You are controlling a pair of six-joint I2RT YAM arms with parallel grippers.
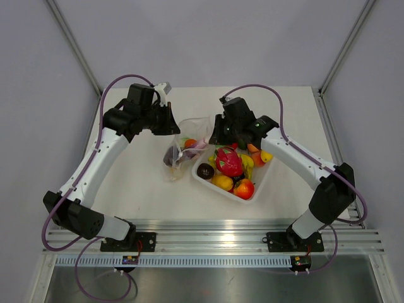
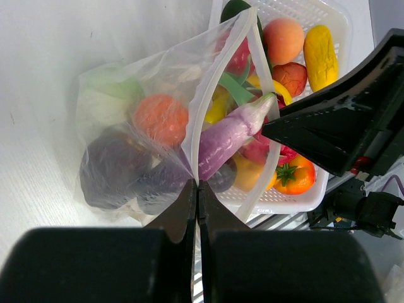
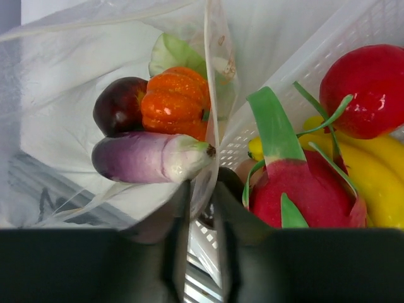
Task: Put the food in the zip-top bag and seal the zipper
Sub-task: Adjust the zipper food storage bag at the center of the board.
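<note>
1. The left gripper (image 2: 197,188) is closed. Its black fingertips pinch the rim of the thin, crinkly, see-through zip-top bag (image 2: 129,88).
2. The bag lies on the white table (image 2: 38,95), just beyond the left fingertips. It sits between the two grippers and beside the white rectangular plastic tray (image 2: 287,203).
3. The bag's long axis runs from its filled bottom on the table up to its mouth, which opens towards the tray.
4. The narrow clear zipper strip (image 2: 210,82) slants up from the left fingertips along the mouth edge, and the mouth gapes.
5. The right gripper (image 3: 201,192) has its fingers close together with the bag's rim film between them. I cannot tell whether they press it.
6. A glossy pale-purple toy eggplant (image 2: 227,134) lies in the mouth, just past the right fingertips. Its long axis runs across the opening and its white stem end points at the tray.
7. A ribbed orange toy pumpkin (image 3: 175,101) and a dark purple round fruit (image 3: 117,104) sit deeper in the bag.
8. A pink dragon fruit with green fins (image 3: 303,196) rests in the tray.
</note>
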